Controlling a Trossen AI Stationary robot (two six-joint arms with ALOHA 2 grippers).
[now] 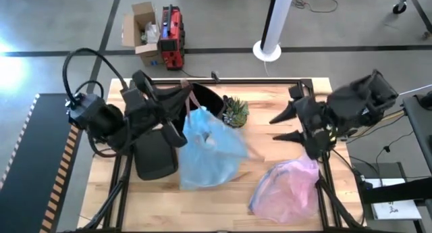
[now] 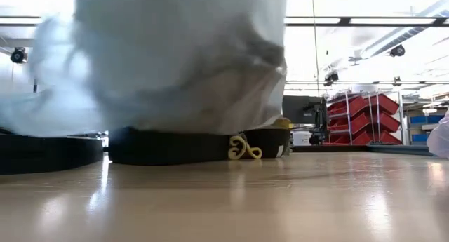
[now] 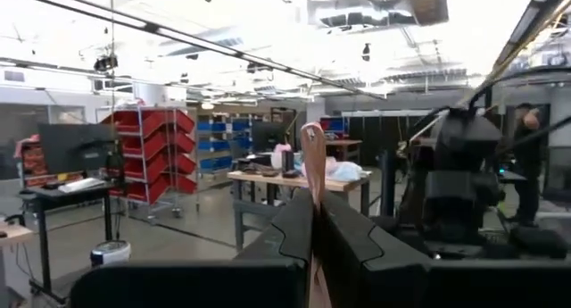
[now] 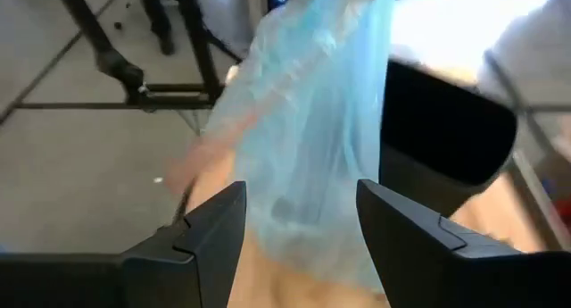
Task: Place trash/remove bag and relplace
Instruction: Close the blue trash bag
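Observation:
The light blue bag (image 1: 209,148) hangs bunched below my left gripper (image 1: 183,94), which is shut on a pinkish-brown strip at the bag's top. A pale lump shows through the bag's wall. No loose trash shows on the table. In the low view the bag (image 2: 175,59) fills the upper picture, blurred. Whether its bottom touches anything, I cannot tell. My right gripper (image 1: 287,125) stands open to the right of the bag, pointing at it and apart from it. The bag (image 4: 312,120) lies ahead of its open fingers (image 4: 214,228). My left gripper pinches the pinkish-brown strip (image 3: 312,156) at the bag's top between its two shut fingers (image 3: 290,228). The strip sticks out past the fingertips. The fingers come roughly level from the table's left. The strip (image 1: 188,103) runs from them down to the bag, which hangs below.
A flat black lid lies left of the bag, and a black bin (image 1: 208,98) stands behind it. A small green plant (image 1: 236,111) is at the back middle. A pink plastic bag (image 1: 287,189) lies near the front right. A yellow curl (image 2: 245,149) lies on the table.

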